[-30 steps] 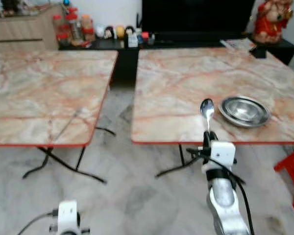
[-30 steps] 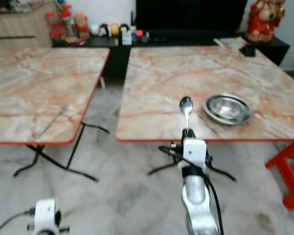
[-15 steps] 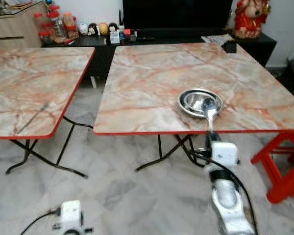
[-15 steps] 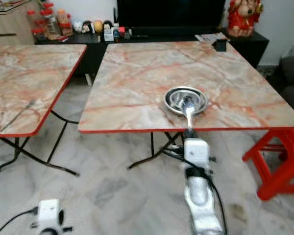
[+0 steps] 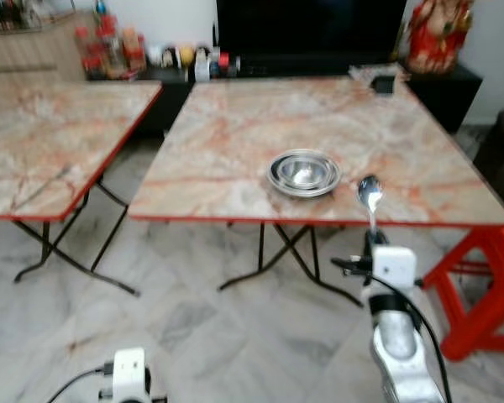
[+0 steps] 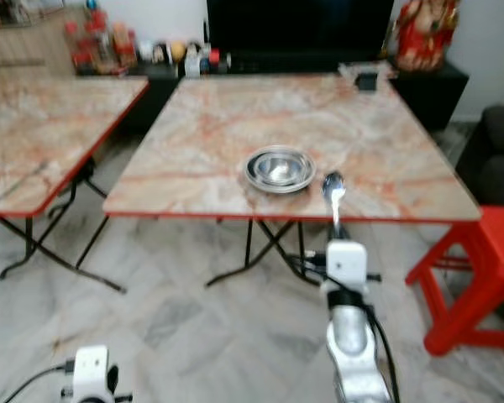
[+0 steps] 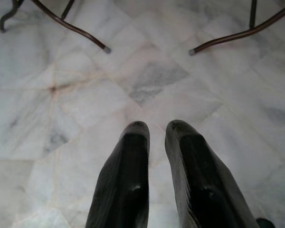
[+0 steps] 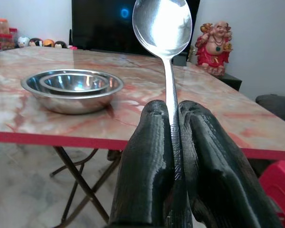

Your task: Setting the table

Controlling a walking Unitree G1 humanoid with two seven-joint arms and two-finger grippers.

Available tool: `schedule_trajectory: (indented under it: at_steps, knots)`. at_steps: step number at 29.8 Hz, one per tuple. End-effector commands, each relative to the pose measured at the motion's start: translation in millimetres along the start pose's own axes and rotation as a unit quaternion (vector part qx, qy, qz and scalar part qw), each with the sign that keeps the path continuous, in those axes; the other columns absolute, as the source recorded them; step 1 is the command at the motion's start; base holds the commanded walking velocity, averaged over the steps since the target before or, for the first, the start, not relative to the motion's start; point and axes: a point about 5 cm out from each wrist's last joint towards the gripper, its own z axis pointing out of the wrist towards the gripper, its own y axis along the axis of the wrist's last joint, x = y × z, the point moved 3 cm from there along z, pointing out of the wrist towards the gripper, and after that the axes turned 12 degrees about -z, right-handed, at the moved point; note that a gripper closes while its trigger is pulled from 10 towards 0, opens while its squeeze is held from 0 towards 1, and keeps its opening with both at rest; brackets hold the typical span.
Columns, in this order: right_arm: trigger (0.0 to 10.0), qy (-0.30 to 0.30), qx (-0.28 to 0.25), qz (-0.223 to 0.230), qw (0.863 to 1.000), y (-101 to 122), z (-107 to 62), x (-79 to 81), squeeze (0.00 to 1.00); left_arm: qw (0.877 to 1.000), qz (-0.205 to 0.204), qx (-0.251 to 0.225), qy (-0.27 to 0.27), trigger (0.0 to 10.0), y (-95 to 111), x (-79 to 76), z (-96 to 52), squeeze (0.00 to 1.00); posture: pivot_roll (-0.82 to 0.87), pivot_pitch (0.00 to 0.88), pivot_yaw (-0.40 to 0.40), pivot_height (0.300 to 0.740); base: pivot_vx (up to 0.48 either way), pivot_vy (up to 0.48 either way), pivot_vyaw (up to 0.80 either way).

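Right end effector: two black fingers clenched on the handle of a polished silver metal spoon, held upright with the bowl uppermost, in front of the near red edge of the bench and to the right of the bowls.

Pink-and-cream marble-patterned folding bench with red edging: stands on thin black crossed legs over a grey-white marble tile floor.

Nested shallow stainless-steel bowls: a smaller one sitting inside a larger one, resting on the bench near its front edge.

Second marble-patterned bench with red edging: stands to the left, apart from the first.

Red plastic stool: beside the first bench's right front corner.

Red-and-gold seated figurine: on a dark low cabinet behind the bench, next to a black television screen.

Left end effector: low, pointing at the floor, black fingers close together with a narrow gap, gripping nothing.
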Motion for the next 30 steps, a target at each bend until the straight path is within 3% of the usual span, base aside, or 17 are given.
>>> schedule_trajectory:
  at_steps: [1,14,30]
  knots:
    - [10.0,0.008,-0.007,0.010,1.000,6.2,1.4,8.4,0.00,1.000,-0.001,0.001,0.012,10.0,2.5,9.3,0.9,0.00,-0.07,0.000,0.018,0.740,0.000,0.000,0.00]
    - [10.0,0.004,-0.007,0.011,1.000,6.1,3.3,4.2,0.00,1.000,-0.017,0.001,0.007,10.0,3.3,12.3,1.0,0.00,-0.07,0.000,0.016,0.740,0.000,0.000,0.00]
    - [10.0,0.004,-0.015,0.017,1.000,11.7,5.5,4.5,0.00,1.000,-0.017,-0.003,0.011,10.0,8.6,14.5,3.5,0.00,-0.07,0.000,0.022,0.740,0.290,0.000,0.00]
